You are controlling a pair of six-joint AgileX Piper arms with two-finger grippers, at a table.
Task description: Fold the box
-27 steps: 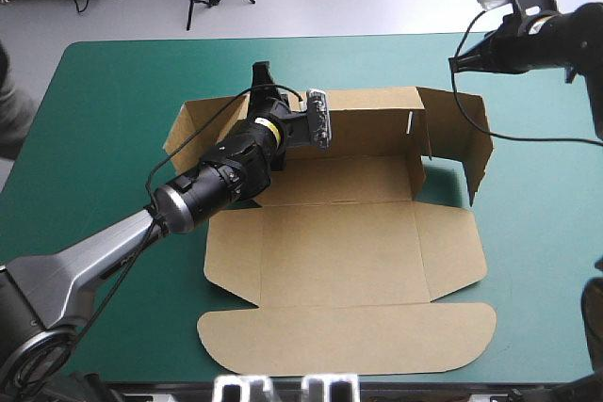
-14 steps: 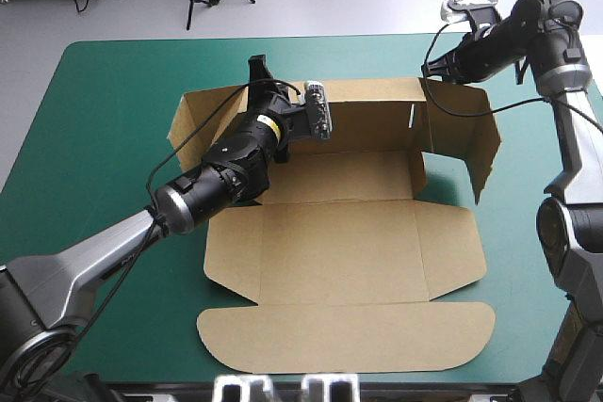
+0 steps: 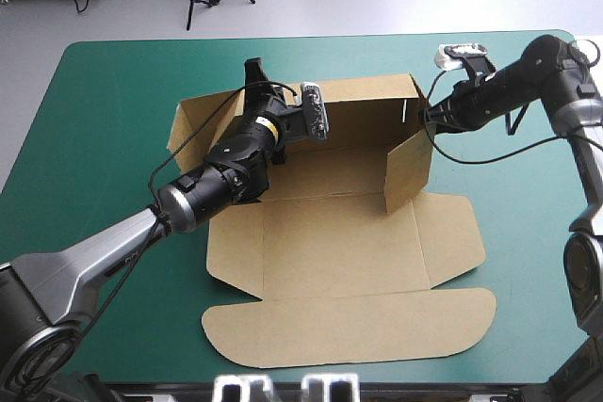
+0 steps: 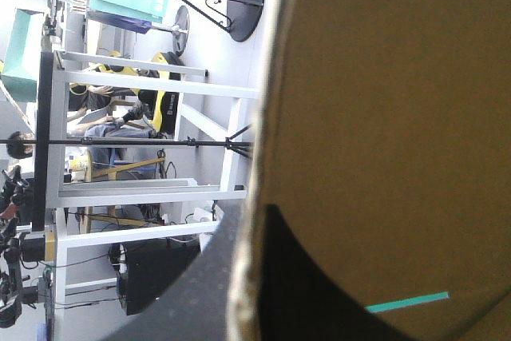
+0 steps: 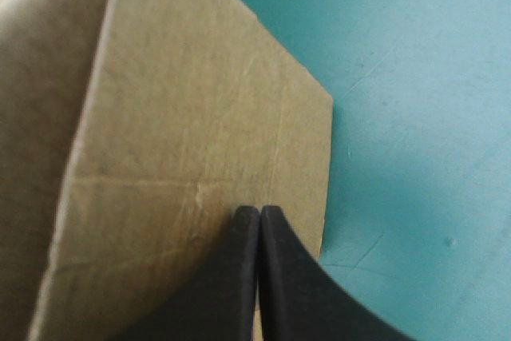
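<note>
Where the box [image 3: 339,261] lies central on the table [image 3: 104,101], lid flat toward the near edge, we see the right gripper [image 5: 260,212] fully closed, tips against its right flap (angled inward); farther back, the left gripper [image 4: 254,213] pinches the rear wall.

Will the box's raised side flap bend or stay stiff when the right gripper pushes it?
Probably stiff: the flap looks flat against the shut right gripper. It likely hinges at its crease and may spring back, being untucked.

Silver-black arms [image 3: 105,246], black fingers [image 5: 297,287]
</note>
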